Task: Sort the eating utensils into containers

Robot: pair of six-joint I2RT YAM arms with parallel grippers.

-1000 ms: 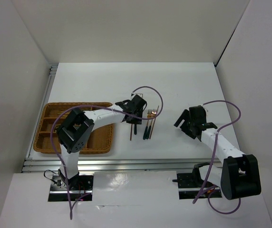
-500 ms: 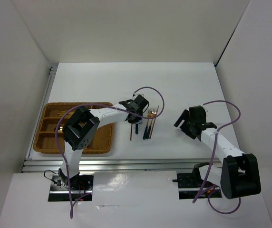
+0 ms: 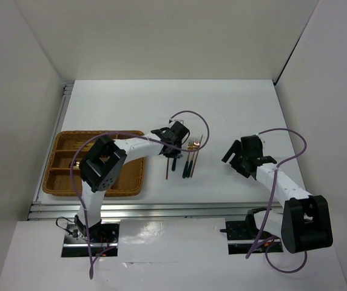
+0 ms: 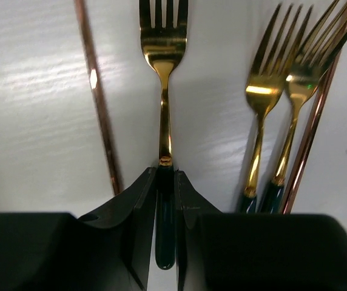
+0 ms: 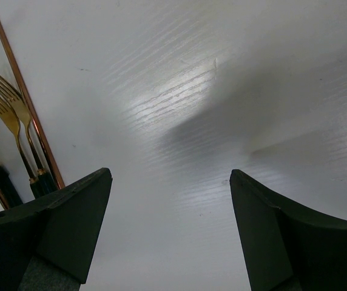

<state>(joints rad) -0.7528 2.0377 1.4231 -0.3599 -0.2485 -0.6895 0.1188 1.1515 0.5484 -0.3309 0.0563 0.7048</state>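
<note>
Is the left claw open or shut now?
Shut on the fork: the left claw presses its green handle from both sides.

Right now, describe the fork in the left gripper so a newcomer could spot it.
Right of the wicker tray, mid-table, is a utensil cluster. The fork sits alone, green handle held in the left gripper. A copper stick flanks one side; the other forks sit together as a pair.
</note>
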